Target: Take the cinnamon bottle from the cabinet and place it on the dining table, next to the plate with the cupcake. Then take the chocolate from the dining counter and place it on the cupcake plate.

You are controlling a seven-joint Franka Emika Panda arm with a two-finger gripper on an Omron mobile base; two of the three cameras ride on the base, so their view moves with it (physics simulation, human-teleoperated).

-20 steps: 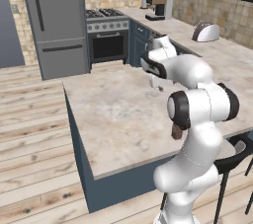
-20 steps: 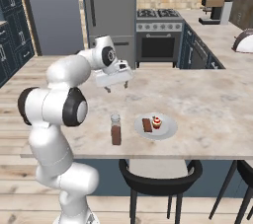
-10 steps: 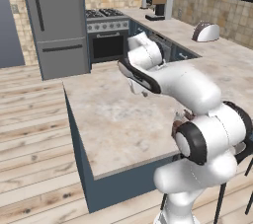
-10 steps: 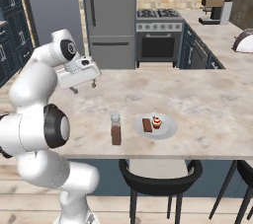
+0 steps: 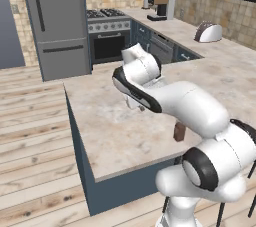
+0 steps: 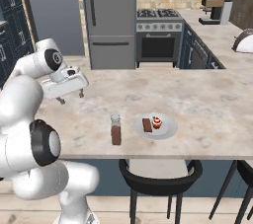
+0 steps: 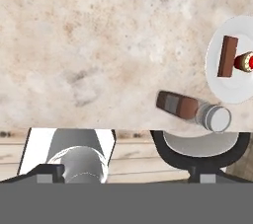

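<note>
right base view, chocolate (image 6: 147,125) on plate (image 6: 167,130), gripper (image 6: 70,97) open, empty

Glossy white rounded arm (image 5: 185,106), dark joints, seemingly 2 dark fingertips.

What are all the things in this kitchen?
bottle: one, reddish-brown, grey cap, upright on the table, beside the plate.
plate: one, pale grey, on the table's near edge.
chocolate: one, dark brown, on the plate.
cupcake: one, brown with red top, on the plate.
table: one, beige marble top.
fridge: one, grey, far wall.
stove: one, grey, beside the fridge.
chair: two, black, one below the plate, one further right.
claw: one, white, open, over the table, left of the bottle.
</note>
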